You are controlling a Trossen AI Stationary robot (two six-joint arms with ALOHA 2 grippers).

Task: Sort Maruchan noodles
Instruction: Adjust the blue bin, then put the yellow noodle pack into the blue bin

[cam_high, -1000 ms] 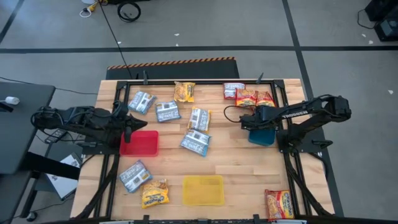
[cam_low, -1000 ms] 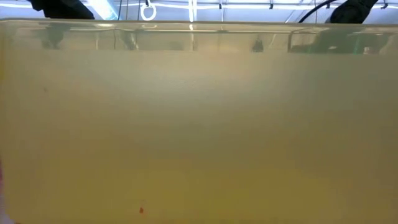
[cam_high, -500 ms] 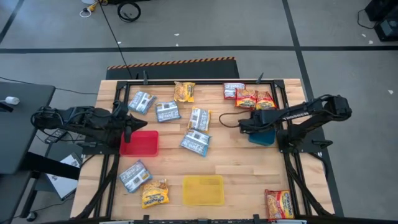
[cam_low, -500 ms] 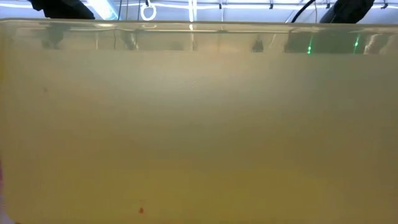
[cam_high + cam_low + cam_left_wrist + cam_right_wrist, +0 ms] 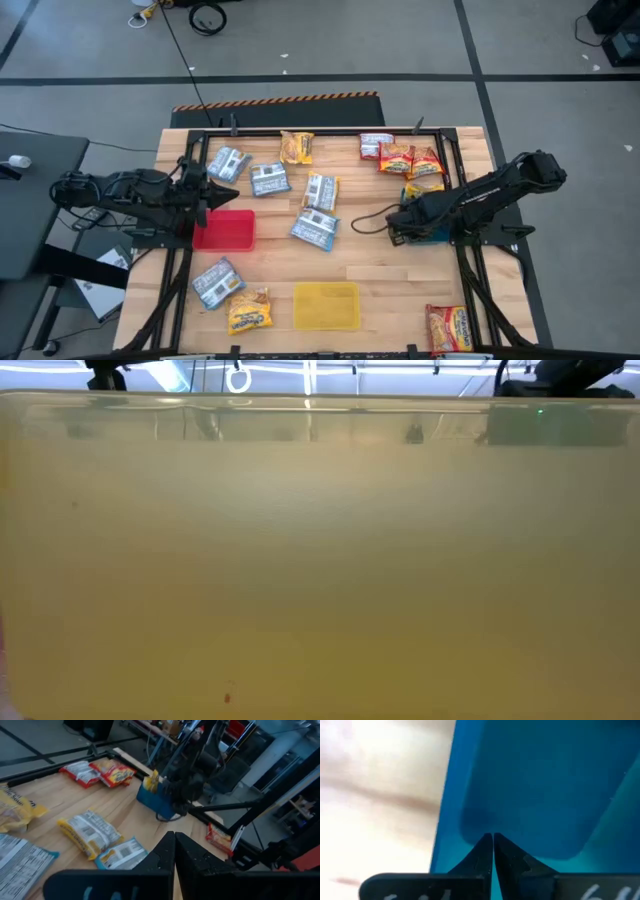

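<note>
Right gripper [image 5: 392, 226]: jaws clenched, nothing grasped, low over the blue tray [image 5: 432, 232] near the counter [image 5: 380, 270] right edge. Left gripper [image 5: 203, 196]: jaws clenched, empty, waiting beside the red tray [image 5: 226, 231]. Step in hand: appears to be between picks, no packet carried. Blue-and-white packets [image 5: 315, 229] lying mid-counter, well apart from the blue tray; red packets [image 5: 411, 158] at the far edge; yellow tray [image 5: 326, 306] bare. Next move: open jaws, reach to the yellow-edged packet mid-counter, grasp, carry to the blue tray.
</note>
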